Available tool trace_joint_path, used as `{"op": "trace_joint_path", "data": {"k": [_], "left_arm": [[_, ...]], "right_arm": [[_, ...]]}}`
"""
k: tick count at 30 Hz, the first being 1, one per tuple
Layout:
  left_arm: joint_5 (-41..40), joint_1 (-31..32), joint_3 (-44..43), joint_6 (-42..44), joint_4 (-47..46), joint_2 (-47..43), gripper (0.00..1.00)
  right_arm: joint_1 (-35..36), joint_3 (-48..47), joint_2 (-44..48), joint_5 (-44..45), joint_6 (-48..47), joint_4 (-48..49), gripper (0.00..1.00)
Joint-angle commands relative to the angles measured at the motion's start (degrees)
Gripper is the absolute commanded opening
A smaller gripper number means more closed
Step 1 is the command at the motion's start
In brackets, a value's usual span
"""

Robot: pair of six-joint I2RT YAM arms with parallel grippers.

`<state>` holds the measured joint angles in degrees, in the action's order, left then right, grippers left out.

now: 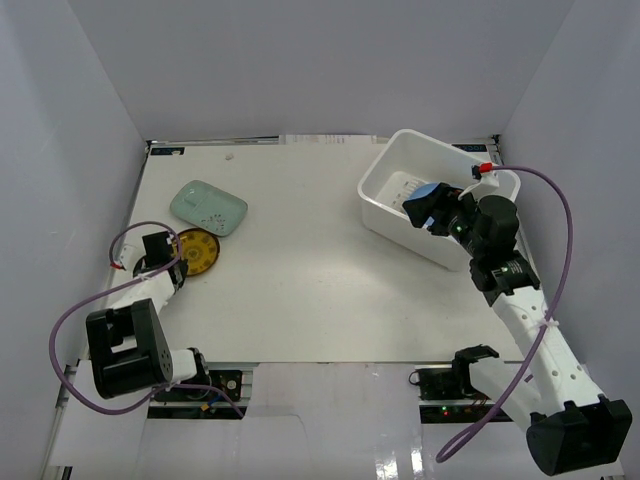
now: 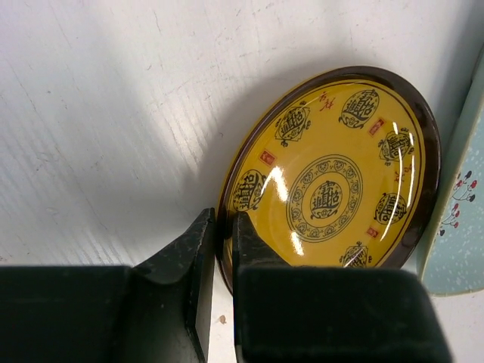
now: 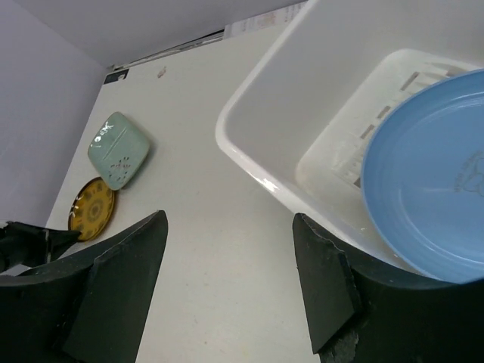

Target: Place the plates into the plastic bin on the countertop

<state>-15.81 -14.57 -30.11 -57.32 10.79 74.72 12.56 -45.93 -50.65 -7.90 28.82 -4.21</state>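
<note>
A gold-patterned plate lies at the left of the countertop. My left gripper is shut on its near rim; in the left wrist view one finger sits on each side of the dark rim, with the left gripper tight on the gold-patterned plate. A mint-green oblong plate lies just beyond it. My right gripper hangs open over the plastic bin, holding nothing. A light blue plate sits inside the plastic bin, just beside the right gripper.
Grey walls close in the countertop on the left, back and right. The mint-green plate nearly touches the gold plate's far edge. A purple cable loops off the right arm beside the bin.
</note>
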Motion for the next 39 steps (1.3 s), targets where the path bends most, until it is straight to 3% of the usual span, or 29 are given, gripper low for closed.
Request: {"op": "trace_joint_path", "data": {"k": [1, 6, 13, 19, 22, 25, 27, 31, 34, 39], "left_arm": [[-3.0, -0.1, -0.9, 4.1, 5.1, -0.7, 0.00], [-3.4, -0.2, -4.2, 8.2, 12.1, -5.8, 0.00], [0.6, -0.2, -3.1, 12.1, 14.0, -21.4, 0.00], [6.5, -0.2, -4.3, 12.8, 16.2, -28.7, 0.00], [11.5, -0.2, -6.2, 12.8, 17.3, -30.7, 0.00], [23.1, -0.1, -7.0, 11.5, 13.8, -30.9, 0.00], [31.5, 0.5, -7.0, 8.6, 10.5, -30.7, 0.00], [40.5, 6.3, -7.6, 4.8, -0.1, -27.2, 0.00], [41.2, 15.0, -10.8, 5.6, -3.8, -22.6, 0.00], [41.8, 27.8, -13.4, 6.0, -10.3, -17.3, 0.00]], "right_arm": [[2.6, -0.9, 1.3, 0.0, 1.2, 2.9, 0.73], [6.2, -2.0, -0.2, -0.7, 2.2, 3.5, 0.74], [19.5, -3.2, -5.2, 1.7, 3.0, 8.0, 0.75], [21.6, -4.7, -5.3, 3.8, 1.2, 6.4, 0.75], [21.5, -5.7, -5.3, 3.6, 0.3, 5.3, 0.76], [21.5, -7.7, -6.1, 3.0, -1.7, 4.3, 0.80], [21.4, -10.3, -6.9, 1.6, -4.4, 1.1, 0.87], [20.2, -15.5, -10.7, -5.6, -6.5, -1.5, 0.96], [19.8, -18.0, -14.2, -11.5, -6.5, -1.6, 0.98], [19.8, -19.4, -18.6, -14.0, -6.6, -2.0, 1.00]]}}
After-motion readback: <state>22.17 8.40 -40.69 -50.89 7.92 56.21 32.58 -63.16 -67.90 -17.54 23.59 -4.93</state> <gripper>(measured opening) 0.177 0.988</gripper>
